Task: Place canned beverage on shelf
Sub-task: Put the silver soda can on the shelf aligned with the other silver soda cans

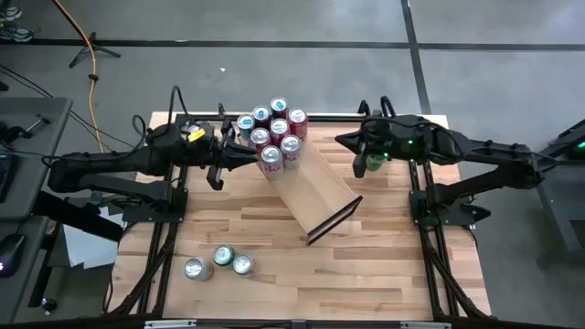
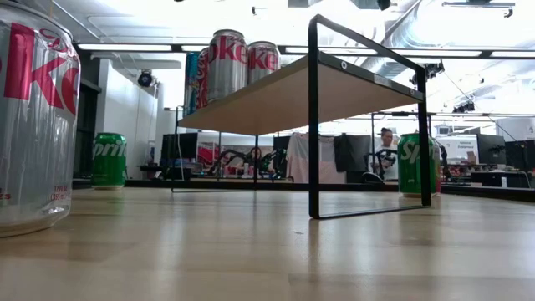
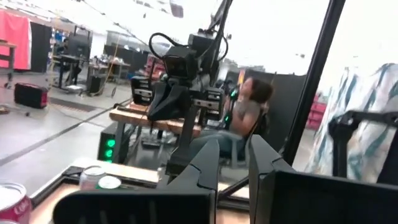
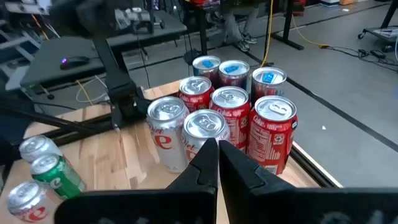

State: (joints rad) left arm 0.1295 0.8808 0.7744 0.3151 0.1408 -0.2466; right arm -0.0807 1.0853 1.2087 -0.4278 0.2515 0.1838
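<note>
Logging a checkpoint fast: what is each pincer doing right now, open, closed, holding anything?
Left pincer: closed, holding nothing, beside the cans on the shelf.
Right pincer: closed, holding nothing, above the table's far right.

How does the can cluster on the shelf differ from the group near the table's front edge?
The shelf cluster is larger, about eight cans, mostly red or silver; the front group is three, one green. The cluster stands on the shelf, the group on the tabletop. Both are upright and tightly packed.

Butcher-block table (image 1: 384, 265) with shelf (image 1: 315, 190), several loose cans (image 1: 218, 262).
</note>
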